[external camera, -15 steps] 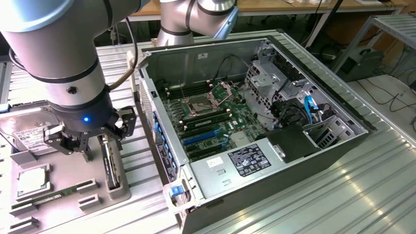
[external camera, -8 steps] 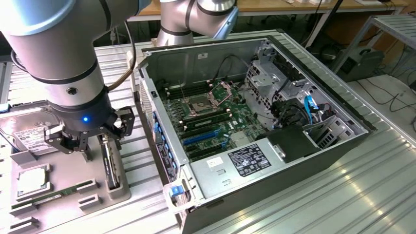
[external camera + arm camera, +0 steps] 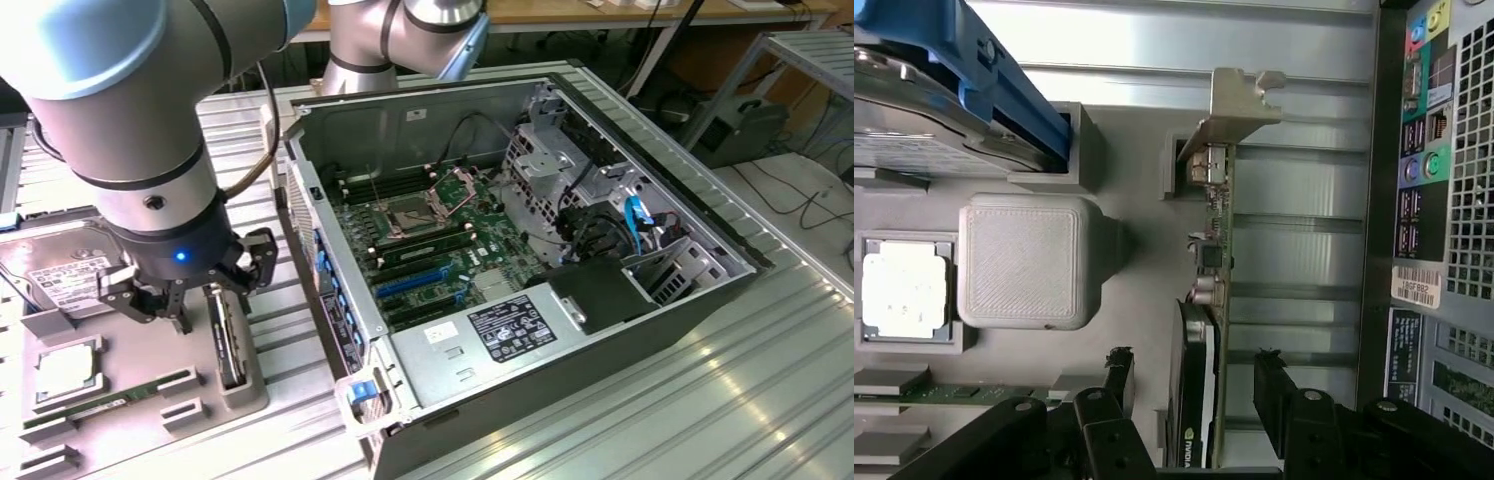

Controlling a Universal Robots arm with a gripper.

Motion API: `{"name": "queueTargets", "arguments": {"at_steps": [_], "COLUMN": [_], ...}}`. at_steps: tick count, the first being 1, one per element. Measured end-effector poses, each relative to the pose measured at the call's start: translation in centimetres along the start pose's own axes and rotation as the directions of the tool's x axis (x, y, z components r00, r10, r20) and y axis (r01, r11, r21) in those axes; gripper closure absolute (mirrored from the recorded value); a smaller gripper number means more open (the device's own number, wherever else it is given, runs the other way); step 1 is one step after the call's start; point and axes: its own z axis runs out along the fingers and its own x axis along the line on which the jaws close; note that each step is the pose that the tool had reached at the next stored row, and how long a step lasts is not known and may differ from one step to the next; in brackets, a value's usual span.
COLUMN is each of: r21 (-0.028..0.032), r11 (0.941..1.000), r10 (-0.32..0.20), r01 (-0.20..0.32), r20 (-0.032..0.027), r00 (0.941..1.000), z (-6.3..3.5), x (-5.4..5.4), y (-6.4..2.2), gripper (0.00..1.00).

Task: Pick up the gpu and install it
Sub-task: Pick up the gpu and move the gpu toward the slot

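gpu (image 3: 230,340) stands on edge along the tray's (image 3: 134,350) edge nearest the pc case (image 3: 400,130), gripper (image 3: 200,315) straddling it, cpu (image 3: 64,370) and ram (image 3: 114,398) further off.

The grey-and-silver jointed robot arm (image 3: 134,120) comes down at the exterior view's left, its wrist pointing straight down, a blue light (image 3: 180,257) glowing on the dark wrist ring. The black two-fingered gripper (image 3: 203,300) hangs vertical and low. In the wrist view its black fingers (image 3: 1116,375) stand spread wide, clamping nothing.
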Motion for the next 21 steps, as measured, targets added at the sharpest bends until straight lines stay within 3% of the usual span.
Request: {"name": "queueTargets", "arguments": {"at_steps": [8, 21], "r21": [0.0, 0.0034], "r11": [1.0, 1.0], "r10": [0.001, 0.002], "r01": [-0.001, -0.002], "r20": [0.0004, 0.0023], "r00": [1.0, 1.0], "z": [1.02, 1.27], "x": [0.0, 0.0], "y": [-0.04, -0.05], "gripper": [0.4, 0.41]}}
